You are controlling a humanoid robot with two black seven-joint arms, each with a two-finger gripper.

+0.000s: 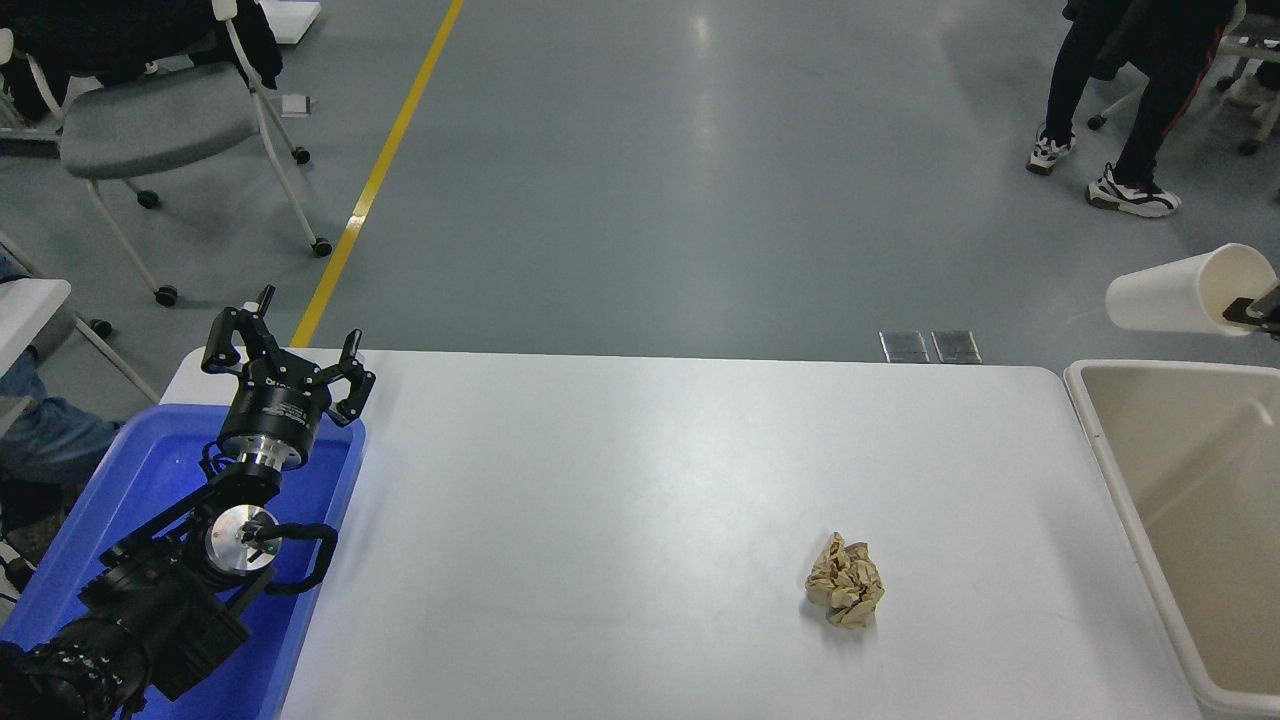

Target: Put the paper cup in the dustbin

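Observation:
The off-white paper cup (1180, 293) hangs tilted on its side at the right edge, above the far end of the beige dustbin (1100, 430). My right gripper (1255, 308) is mostly out of frame; only its fingertips show, shut on the cup's rim. My left gripper (285, 352) is open and parked over the blue tub at the lower left.
A crumpled tan paper ball (846, 593) lies on the white table (620, 500) right of centre. A blue tub (150, 470) stands at the table's left. A person's legs (1120, 110) and wheeled chairs (160, 120) are on the floor beyond.

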